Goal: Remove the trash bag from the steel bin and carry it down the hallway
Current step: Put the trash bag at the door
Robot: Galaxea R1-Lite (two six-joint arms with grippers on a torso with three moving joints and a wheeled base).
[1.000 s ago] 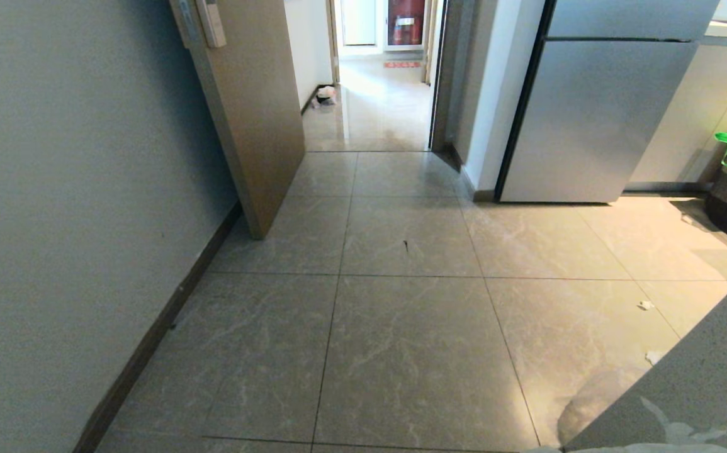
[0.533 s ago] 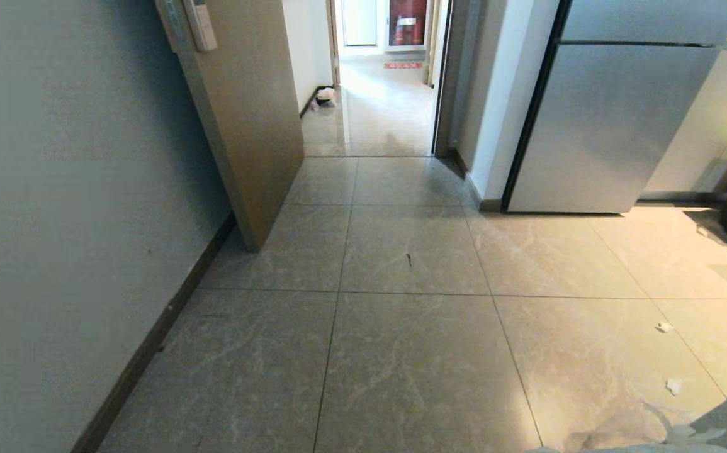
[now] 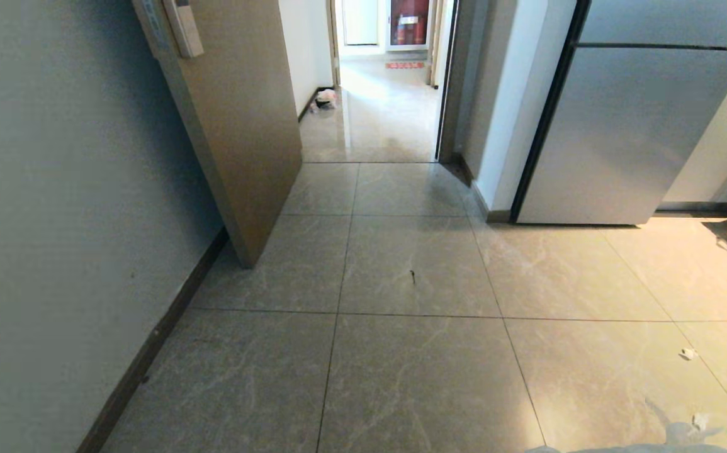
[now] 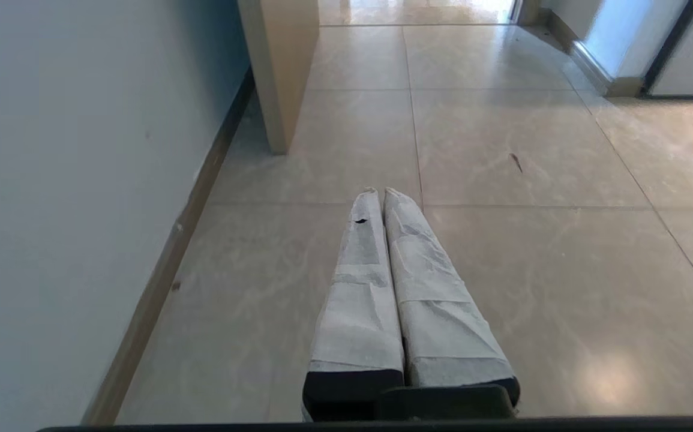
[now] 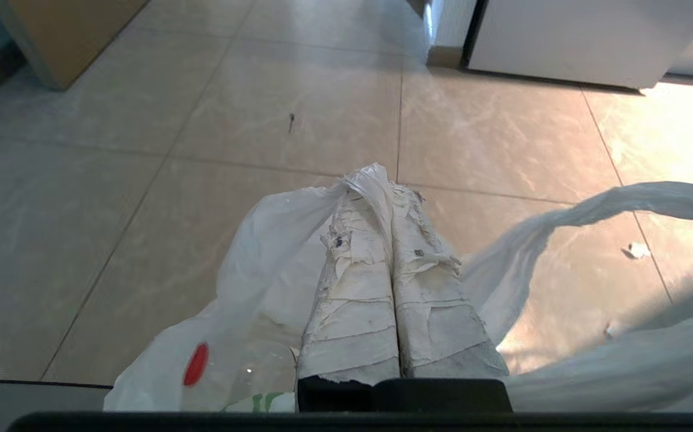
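Note:
The trash bag (image 5: 262, 258), thin white plastic with a red spot showing through, hangs from my right gripper (image 5: 382, 183), which is shut on a pinched fold of it above the tiled floor. One loop handle (image 5: 568, 222) trails free to the side. My left gripper (image 4: 380, 192) is shut with nothing in it and points along the floor beside the grey wall. The hallway (image 3: 382, 107) with its glossy tiles lies ahead through the open doorway. The steel bin is out of view. Neither gripper shows in the head view.
An open wooden door (image 3: 237, 126) juts out from the grey wall (image 3: 55, 220) on the left. A steel fridge (image 3: 627, 132) stands to the right of the doorway. Paper scraps (image 3: 688, 354) lie on the floor. A small bag (image 3: 325, 97) sits against the hallway wall.
The whole head view has shifted: the doorway and door are nearer, and the basket has slid partly and the grey surface at the right fully out of view. The camera moved, not the things.

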